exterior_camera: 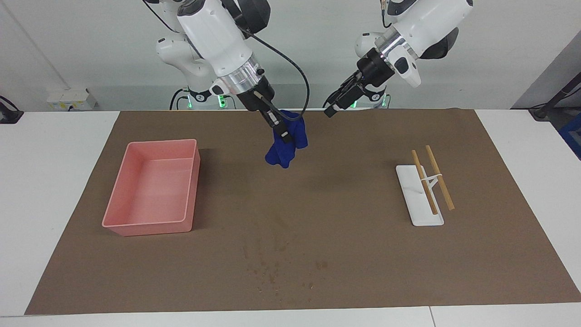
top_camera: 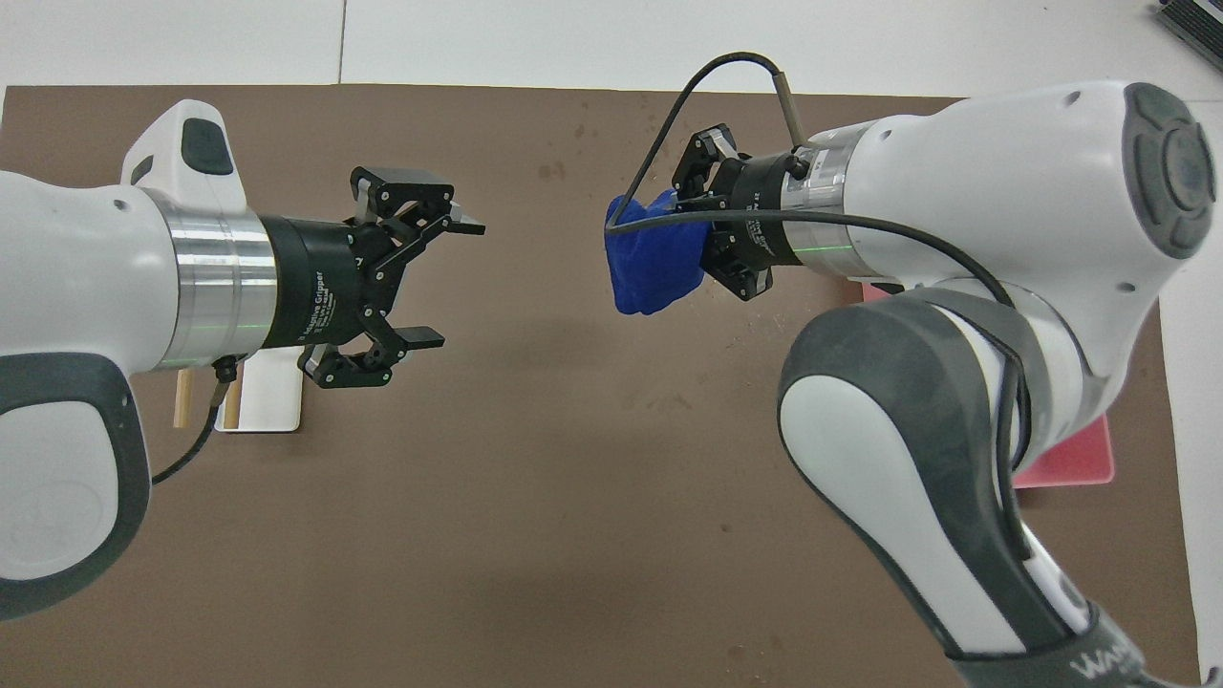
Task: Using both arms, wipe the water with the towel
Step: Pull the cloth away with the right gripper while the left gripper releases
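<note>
The right gripper (exterior_camera: pixel 282 131) is clamped shut in the air, while the left gripper (top_camera: pixel 449 282) hangs spread wide.

Facing camera high across table (exterior_camera: pixel 59 150), overhead steeply down, both sharing mat (top_camera: pixel 535 535)
</note>
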You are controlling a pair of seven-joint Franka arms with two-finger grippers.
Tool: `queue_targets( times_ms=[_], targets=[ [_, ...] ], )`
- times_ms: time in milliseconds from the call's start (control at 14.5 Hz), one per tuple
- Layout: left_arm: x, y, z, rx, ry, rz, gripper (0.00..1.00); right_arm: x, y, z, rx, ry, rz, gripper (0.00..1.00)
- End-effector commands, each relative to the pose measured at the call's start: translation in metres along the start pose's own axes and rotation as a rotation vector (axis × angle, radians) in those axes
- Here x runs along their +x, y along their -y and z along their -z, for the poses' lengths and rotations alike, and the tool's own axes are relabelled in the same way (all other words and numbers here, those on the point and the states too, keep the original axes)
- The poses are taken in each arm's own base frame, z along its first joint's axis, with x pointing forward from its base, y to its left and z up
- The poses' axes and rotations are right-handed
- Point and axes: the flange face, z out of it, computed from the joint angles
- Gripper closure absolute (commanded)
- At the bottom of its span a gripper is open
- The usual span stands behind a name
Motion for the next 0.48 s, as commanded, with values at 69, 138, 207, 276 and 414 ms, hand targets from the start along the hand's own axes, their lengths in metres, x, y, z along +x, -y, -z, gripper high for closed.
queue_targets(
  times_ms=[69, 138, 207, 276, 414],
  targets=[
    [0.038, 0.009, 0.008, 0.094, -0.178, -0.279, 0.00, 0.036, 0.014, -0.065, 0.090, -0.064, 0.129, 1.00],
    [0.058, 0.016, 0.017, 0.126, -0.193, -0.333, 0.00, 0.045, 0.018, -0.080, 0.116, -0.082, 0.155, 1.00],
    [0.080, 0.024, 0.027, 0.157, -0.199, -0.392, 0.00, 0.054, 0.021, -0.096, 0.139, -0.096, 0.187, 1.00],
    [0.092, 0.029, 0.032, 0.174, -0.196, -0.463, 0.00, 0.066, 0.023, -0.116, 0.147, -0.109, 0.217, 1.00],
    [0.127, 0.047, 0.051, 0.214, -0.192, -0.554, 0.00, 0.080, 0.022, -0.146, 0.156, -0.124, 0.259, 1.00]
  ],
)
